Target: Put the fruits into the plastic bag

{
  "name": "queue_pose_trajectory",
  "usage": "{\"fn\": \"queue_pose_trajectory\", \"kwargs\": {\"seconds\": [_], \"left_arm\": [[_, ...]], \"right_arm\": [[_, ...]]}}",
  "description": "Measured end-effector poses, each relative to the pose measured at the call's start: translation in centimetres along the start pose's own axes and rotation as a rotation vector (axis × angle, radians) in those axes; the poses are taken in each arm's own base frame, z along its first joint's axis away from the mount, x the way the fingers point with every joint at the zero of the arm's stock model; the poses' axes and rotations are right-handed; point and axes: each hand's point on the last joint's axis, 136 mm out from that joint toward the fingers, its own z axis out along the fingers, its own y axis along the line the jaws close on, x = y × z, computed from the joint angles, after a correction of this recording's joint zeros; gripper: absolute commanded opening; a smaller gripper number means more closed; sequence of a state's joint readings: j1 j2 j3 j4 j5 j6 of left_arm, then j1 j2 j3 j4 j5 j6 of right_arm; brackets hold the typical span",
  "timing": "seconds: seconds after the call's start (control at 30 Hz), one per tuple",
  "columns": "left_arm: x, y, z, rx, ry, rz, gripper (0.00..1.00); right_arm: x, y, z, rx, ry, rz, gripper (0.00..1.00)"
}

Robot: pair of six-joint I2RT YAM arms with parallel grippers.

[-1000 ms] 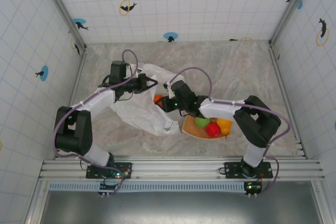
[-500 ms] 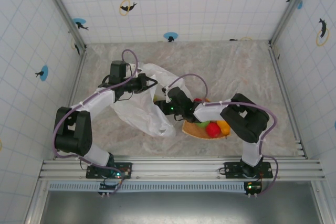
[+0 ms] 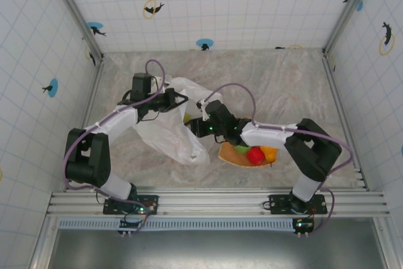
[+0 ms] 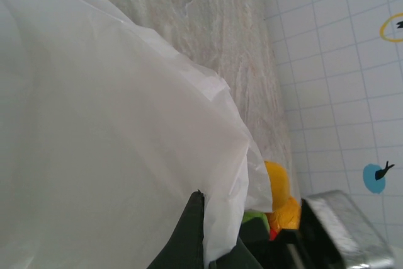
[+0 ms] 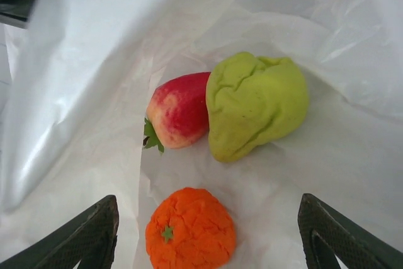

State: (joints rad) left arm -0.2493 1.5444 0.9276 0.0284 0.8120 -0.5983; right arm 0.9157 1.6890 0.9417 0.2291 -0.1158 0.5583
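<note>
The plastic bag (image 3: 165, 135) lies crumpled on the table, its mouth toward the right. My left gripper (image 3: 179, 100) is shut on the bag's upper rim (image 4: 214, 218) and holds it up. Reaching into the mouth, my right gripper (image 3: 191, 125) (image 5: 208, 244) is open with nothing between its fingers (image 5: 88, 234). Three fruits lie on the bag's inside: an orange one (image 5: 190, 228) just ahead of the jaws, a red-pink one (image 5: 179, 109) and a green one (image 5: 255, 104). More fruits sit on the tray: green (image 3: 242, 148), red (image 3: 255, 155), yellow (image 3: 269, 152).
The flat orange tray (image 3: 228, 154) lies right of the bag, partly under my right forearm. In the left wrist view a yellow fruit (image 4: 277, 184) shows past the bag's edge. Tiled walls enclose the marble-patterned table (image 3: 283, 86).
The orange fruit that was at my right gripper by the bag mouth now lies loose inside the bag. The right arm pushed in, then eased back slightly. The left arm held still.
</note>
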Motion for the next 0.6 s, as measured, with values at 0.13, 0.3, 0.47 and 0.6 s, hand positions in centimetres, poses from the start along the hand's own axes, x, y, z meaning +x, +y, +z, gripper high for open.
{"fn": "queue_pose_trajectory", "kwargs": {"seconds": [0.13,0.3,0.47,0.6], "left_arm": [[-0.6,0.8,-0.5,-0.026,-0.026,-0.011,0.00],[-1.2,1.4,-1.1,-0.048,-0.049,-0.024,0.00],[-1.2,1.5,-1.1,-0.052,-0.050,-0.026,0.00],[-1.2,1.5,-1.1,-0.053,-0.050,-0.026,0.00]], "right_arm": [[-0.2,-0.3,-2.2,0.054,0.012,-0.058,0.75],[-0.4,-1.2,-5.4,0.135,0.026,-0.119,0.75],[-0.4,-3.1,-8.5,0.217,0.017,-0.119,0.69],[1.0,-4.7,-8.9,0.266,0.044,-0.058,0.63]]}}
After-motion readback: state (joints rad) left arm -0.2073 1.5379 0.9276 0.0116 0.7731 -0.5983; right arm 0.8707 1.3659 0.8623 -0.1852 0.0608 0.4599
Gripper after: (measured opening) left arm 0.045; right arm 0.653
